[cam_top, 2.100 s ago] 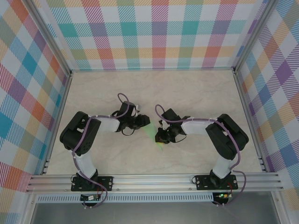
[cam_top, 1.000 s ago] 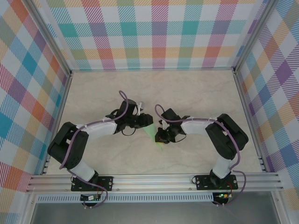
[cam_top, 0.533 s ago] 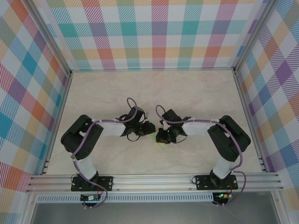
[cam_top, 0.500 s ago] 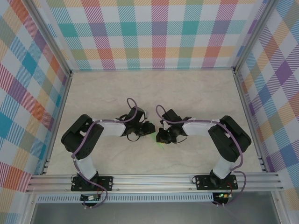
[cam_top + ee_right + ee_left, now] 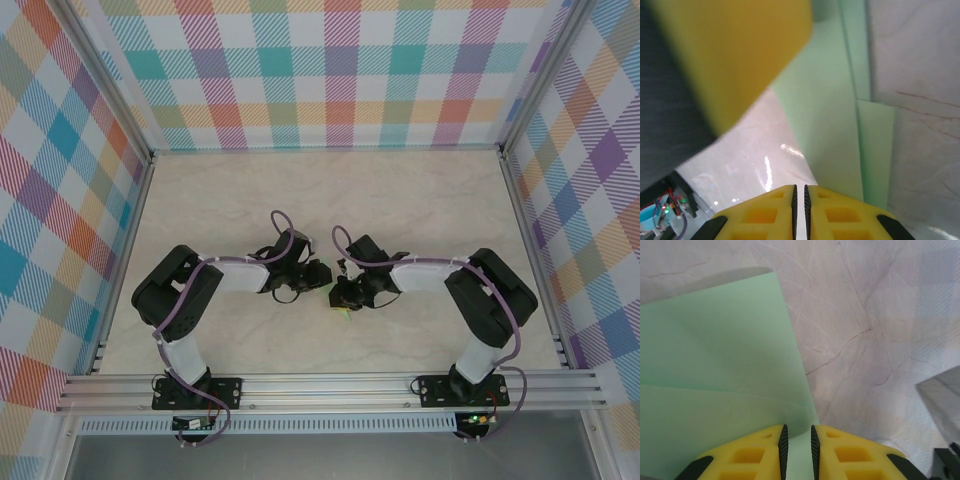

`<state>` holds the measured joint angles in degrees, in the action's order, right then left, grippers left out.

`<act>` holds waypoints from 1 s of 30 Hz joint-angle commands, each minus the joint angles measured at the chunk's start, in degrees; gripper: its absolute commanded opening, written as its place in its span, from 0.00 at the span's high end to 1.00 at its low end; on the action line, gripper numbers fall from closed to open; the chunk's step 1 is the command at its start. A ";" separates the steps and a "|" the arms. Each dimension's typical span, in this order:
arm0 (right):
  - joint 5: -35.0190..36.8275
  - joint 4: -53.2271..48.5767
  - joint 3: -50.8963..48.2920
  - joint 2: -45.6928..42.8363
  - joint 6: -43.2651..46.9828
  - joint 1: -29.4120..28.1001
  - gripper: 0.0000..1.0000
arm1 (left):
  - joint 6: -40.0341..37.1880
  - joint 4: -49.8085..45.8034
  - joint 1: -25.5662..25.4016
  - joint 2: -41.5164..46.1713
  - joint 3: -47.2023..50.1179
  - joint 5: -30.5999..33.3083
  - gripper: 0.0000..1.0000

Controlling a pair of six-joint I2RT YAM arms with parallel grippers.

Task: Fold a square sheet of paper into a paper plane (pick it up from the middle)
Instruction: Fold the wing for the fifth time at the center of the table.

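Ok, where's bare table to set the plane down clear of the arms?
Free: the far half of the table, up to the back wall; also the near strip between the two arm bases. Crowded: the centre, where the left pincer and right pincer meet over the paper plane.

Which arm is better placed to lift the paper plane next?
Probably left: the left gripper has the paper plane between its nearly closed jaws; the right gripper is slightly open, with the plane's edge at its jaws.
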<state>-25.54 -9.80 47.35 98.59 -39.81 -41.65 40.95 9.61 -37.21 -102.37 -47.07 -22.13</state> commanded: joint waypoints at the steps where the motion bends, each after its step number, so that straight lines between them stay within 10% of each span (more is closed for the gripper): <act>1: 1.71 -3.28 -0.77 1.80 1.43 -0.36 0.86 | -0.04 -0.23 -0.58 -2.22 0.56 2.36 0.78; 30: -2.68 -4.37 -13.11 -8.93 2.54 0.08 0.82 | 0.18 0.07 -0.58 -2.86 0.93 2.89 0.80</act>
<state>-28.16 -6.76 36.18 90.59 -38.46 -41.63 41.56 10.70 -37.39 -102.91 -47.07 -22.02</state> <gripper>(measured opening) 0.184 0.196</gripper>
